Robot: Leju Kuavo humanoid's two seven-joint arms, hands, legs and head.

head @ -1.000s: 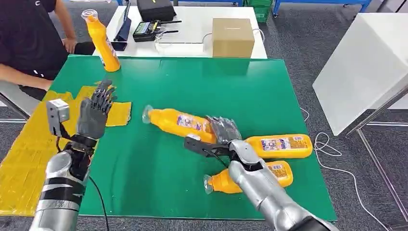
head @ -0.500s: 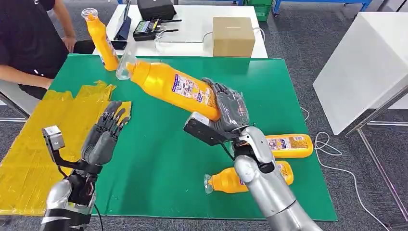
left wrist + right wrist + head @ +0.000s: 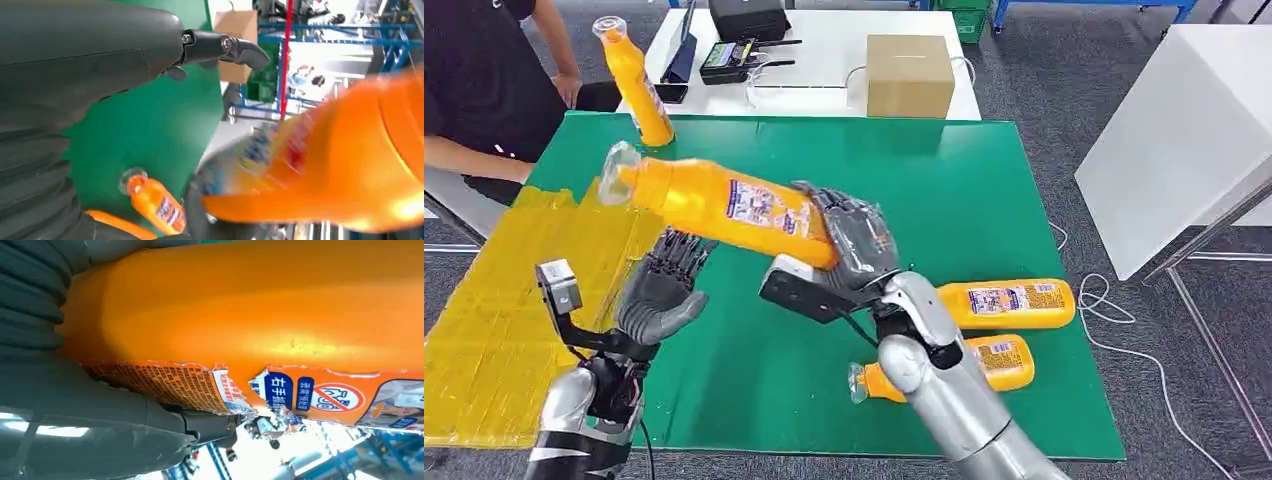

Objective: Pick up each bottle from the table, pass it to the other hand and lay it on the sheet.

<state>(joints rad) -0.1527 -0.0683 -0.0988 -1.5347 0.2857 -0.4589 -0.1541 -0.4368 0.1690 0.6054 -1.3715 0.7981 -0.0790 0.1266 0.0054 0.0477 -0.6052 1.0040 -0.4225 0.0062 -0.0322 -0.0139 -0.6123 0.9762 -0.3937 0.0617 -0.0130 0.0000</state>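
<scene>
While R hand (image 3: 849, 240) grips orange bottle (image 3: 724, 205) aloft, L hand (image 3: 662, 295) waits open, fingers spread, below it.

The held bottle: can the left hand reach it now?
Probably yes. The left hand is open just below the held bottle, which the right hand grips at its base; nothing lies between them.
</scene>
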